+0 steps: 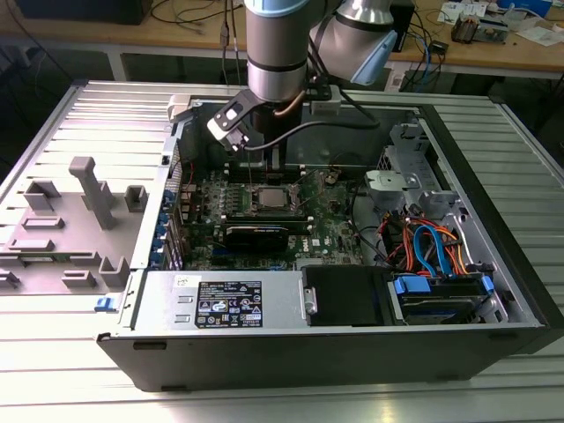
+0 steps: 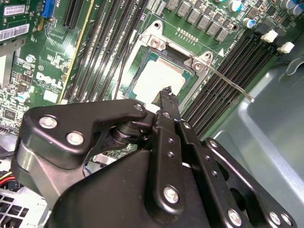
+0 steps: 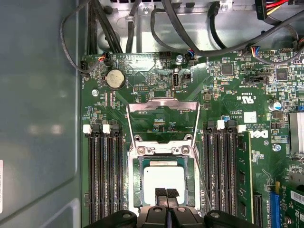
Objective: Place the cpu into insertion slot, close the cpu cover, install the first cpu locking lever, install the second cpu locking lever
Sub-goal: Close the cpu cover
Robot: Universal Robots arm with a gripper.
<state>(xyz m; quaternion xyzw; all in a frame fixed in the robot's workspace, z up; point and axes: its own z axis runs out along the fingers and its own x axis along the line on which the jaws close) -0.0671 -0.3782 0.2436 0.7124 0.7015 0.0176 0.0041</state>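
The small, square, silvery cpu (image 3: 164, 180) lies flat in the dark square insertion slot (image 3: 137, 183) on the green motherboard (image 3: 228, 99), and it looks seated to me. The thin silver-bronze cpu cover (image 3: 164, 105) stands flipped open just beyond the slot. The black gripper (image 3: 166, 194) hangs right over the chip's near edge, jaws clenched together on nothing. Closing that cover well means pressing the frame evenly and keeping clear of the chip.
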